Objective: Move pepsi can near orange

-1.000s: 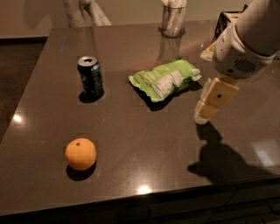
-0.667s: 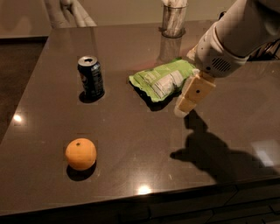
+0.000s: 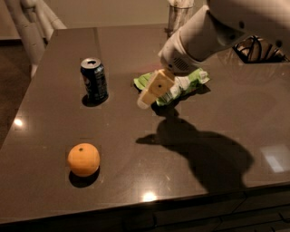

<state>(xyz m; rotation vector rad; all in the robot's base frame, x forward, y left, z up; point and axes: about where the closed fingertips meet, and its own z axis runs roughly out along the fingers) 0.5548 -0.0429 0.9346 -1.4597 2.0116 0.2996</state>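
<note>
So far nothing of the job is done, as far as you can judge from the layout: the pepsi can (image 3: 94, 80) stands upright on the counter (image 3: 136, 190) toward the far left, and the orange (image 3: 83, 159) sits well apart from it, nearer the front edge and a little to the left of the can. Your gripper (image 3: 144, 100) hangs above the counter to the right of the can, apart from it, in front of the green and white snack bag (image 3: 192, 79) and angled down to the left. You cannot tell from this angle how far the jaws stand open, but the can is plainly not in them. Left for you, by that reading: close the gap to the can, take hold of it, carry it forward and set it down just beside the orange without knocking the fruit into a roll. Counted up, you have one can, one orange, one snack bag and one gripper; one shiny container (image 3: 176, 13) stands at the far edge.
</note>
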